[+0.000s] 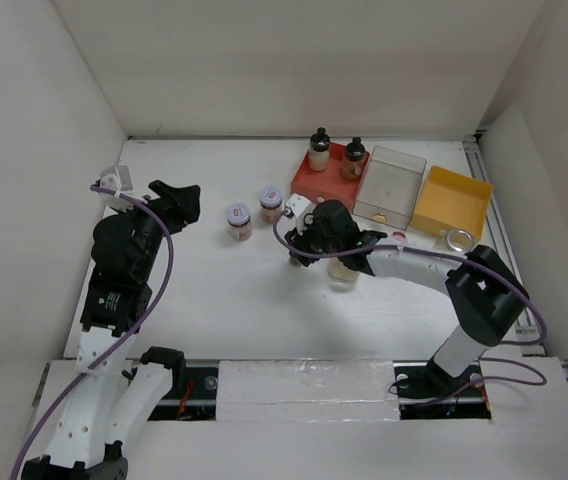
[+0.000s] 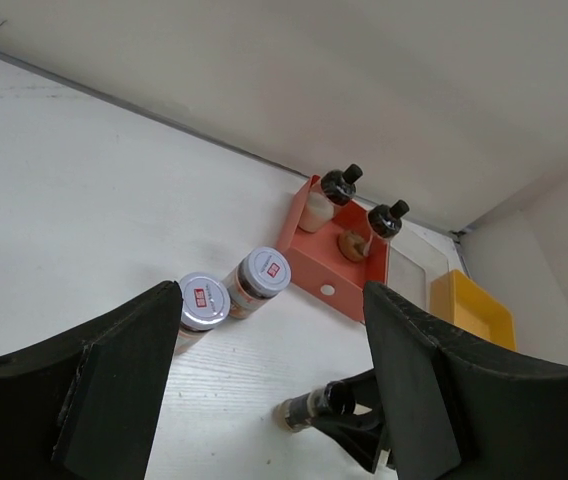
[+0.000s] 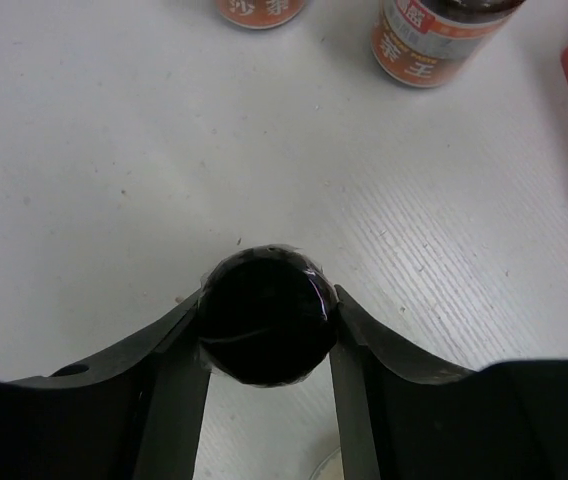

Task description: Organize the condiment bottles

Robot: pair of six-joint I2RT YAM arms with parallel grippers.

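My right gripper (image 3: 269, 325) is shut on the black cap of a small bottle (image 3: 269, 318). It holds the bottle low over the table, near the middle (image 1: 297, 252). The held bottle also shows in the left wrist view (image 2: 309, 410). Two lilac-lidded jars (image 1: 238, 220) (image 1: 271, 202) stand just beyond it, and also show in the left wrist view (image 2: 204, 305) (image 2: 262, 275). Two black-capped bottles (image 1: 318, 148) (image 1: 354, 155) stand in the red tray (image 1: 314, 180). A pale jar (image 1: 342, 272) sits partly under the right arm. My left gripper (image 1: 179, 205) is open and empty, left of the jars.
A clear tray (image 1: 389, 185) and a yellow tray (image 1: 451, 200) lie to the right of the red tray. A silver ring lid (image 1: 456, 239) lies in front of the yellow tray, and a small pink-rimmed thing (image 1: 399, 237) lies by the right arm. White walls enclose the table.
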